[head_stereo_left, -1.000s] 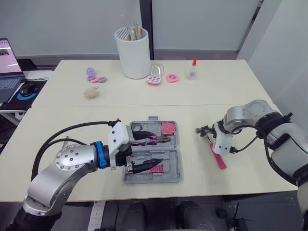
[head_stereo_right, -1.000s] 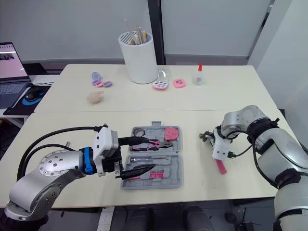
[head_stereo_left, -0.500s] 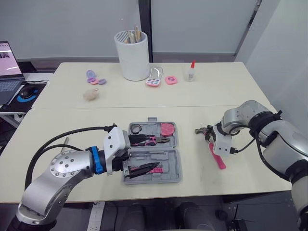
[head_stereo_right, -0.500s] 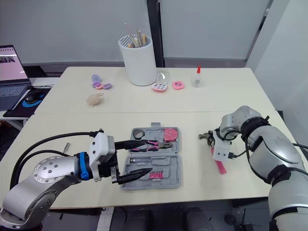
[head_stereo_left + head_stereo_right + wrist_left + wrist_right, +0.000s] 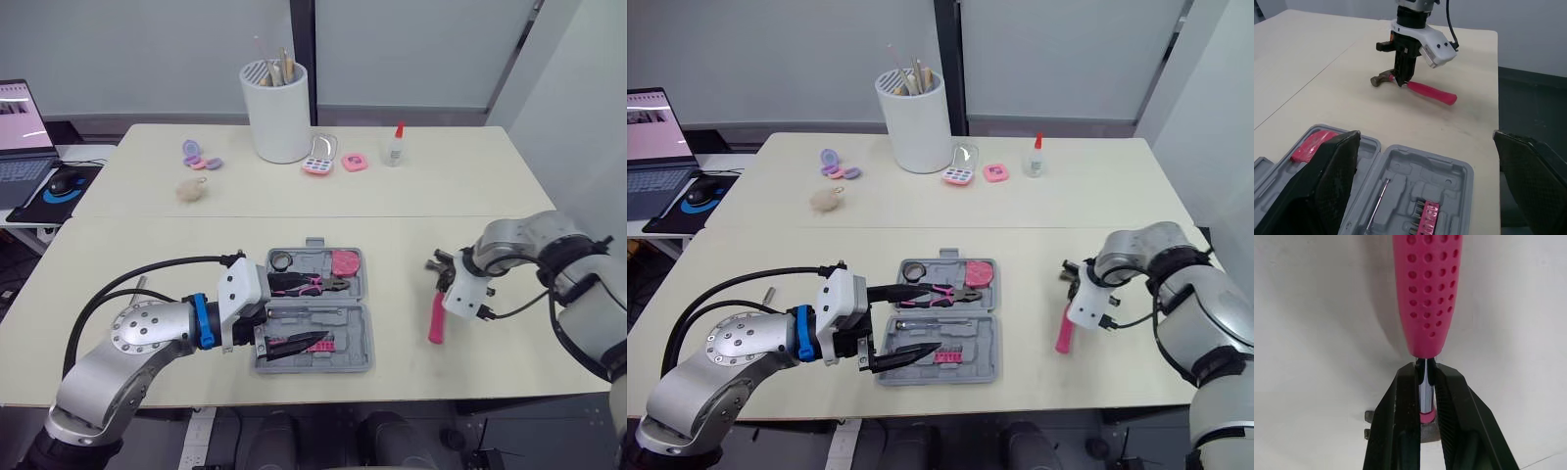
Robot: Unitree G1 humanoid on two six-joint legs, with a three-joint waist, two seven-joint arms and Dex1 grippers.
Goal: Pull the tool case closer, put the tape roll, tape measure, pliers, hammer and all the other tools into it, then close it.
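Note:
The grey tool case [image 5: 345, 311] lies open at the table's front middle. In it are a tape roll [image 5: 282, 259], a pink tape measure [image 5: 343, 262], pliers [image 5: 312, 284] and pink bits [image 5: 319, 345]. My left gripper [image 5: 306, 313] is open, its fingers [image 5: 1327, 181] spread over the case's left side, holding nothing. To the right of the case, my right gripper [image 5: 443, 281] is shut on the metal neck of the pink-handled hammer [image 5: 436, 319], just below its head. In the right wrist view the fingers [image 5: 1405, 411] pinch the neck, and the handle [image 5: 1427, 293] points away. Whether the hammer touches the table I cannot tell.
A white cup of brushes [image 5: 279, 113] stands at the back, with pink compacts [image 5: 315, 164], a glue bottle [image 5: 393, 145], purple pieces [image 5: 196, 155] and a fluffy ball [image 5: 190, 189] near it. A laptop [image 5: 24, 132] and mouse [image 5: 61, 182] sit on a side table at the left.
My right gripper has closed on the hammer's neck. The hammer's handle has swung from pointing front-right to pointing nearly straight at the front edge. The left gripper stays open over the case.

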